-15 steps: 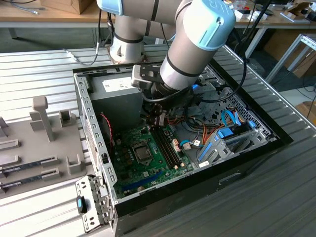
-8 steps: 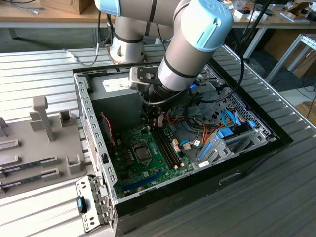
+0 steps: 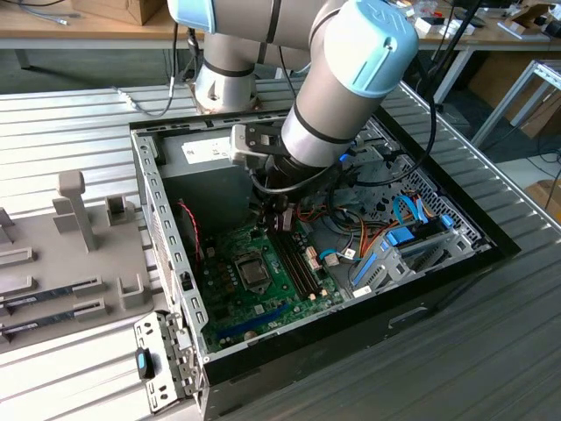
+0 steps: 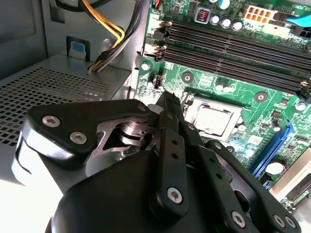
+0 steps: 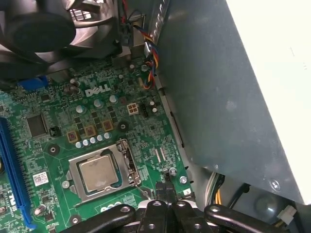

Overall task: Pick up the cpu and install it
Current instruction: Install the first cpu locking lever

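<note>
First wrist view: the cpu (image 5: 98, 174) lies flat in its socket frame (image 5: 103, 172) on the green motherboard (image 5: 87, 126), silvery top up, with the metal lever (image 5: 132, 165) running along the frame's edge nearest the grey power-supply box (image 5: 228, 97).
Hand: the hand (image 5: 165, 190) shows as two dark fingertips pressed together, nothing between them; it holds nothing.
Key relation: the chip sits just beside the closed tips, off toward the blue slot (image 5: 12, 179) and away from the power-supply box; the tips hang near the frame's corner by the lever's end, not over the chip.
Chip shape: square, so no long axis; its edges run parallel with the frame.
Second wrist view: from behind the hand's linkage (image 4: 165, 160), the chip (image 4: 215, 120) appears just past the fingers, with the memory slots (image 4: 228, 46) beyond it.
Exterior view: the arm (image 3: 337, 96) reaches down into the open computer case (image 3: 175, 289) on the worktop (image 3: 491, 351); the socket (image 3: 254, 274) is a small dark square, too small to judge the chip.
Task standing: judging by its seat, the chip looks already placed.
</note>
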Motion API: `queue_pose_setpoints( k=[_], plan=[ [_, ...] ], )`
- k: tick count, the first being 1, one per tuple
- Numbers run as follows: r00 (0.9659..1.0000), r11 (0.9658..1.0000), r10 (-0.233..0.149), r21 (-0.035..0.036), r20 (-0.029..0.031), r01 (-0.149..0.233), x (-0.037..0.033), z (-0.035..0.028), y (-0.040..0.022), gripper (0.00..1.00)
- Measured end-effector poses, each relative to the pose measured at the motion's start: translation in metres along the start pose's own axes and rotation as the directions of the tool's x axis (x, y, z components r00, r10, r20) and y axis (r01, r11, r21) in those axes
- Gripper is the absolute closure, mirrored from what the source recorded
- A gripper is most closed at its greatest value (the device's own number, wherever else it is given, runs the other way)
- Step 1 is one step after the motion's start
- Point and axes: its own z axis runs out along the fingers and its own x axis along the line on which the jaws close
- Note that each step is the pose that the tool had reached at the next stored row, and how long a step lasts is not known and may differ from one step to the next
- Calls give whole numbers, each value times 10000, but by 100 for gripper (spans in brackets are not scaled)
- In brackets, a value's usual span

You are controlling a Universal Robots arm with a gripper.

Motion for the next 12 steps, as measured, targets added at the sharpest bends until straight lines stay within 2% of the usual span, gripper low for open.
queue_pose_setpoints(
  k=[12],
  plan=[
    [10000, 10000, -23, 1, -13, 23, 96, -11, -32, 89]
  ],
)
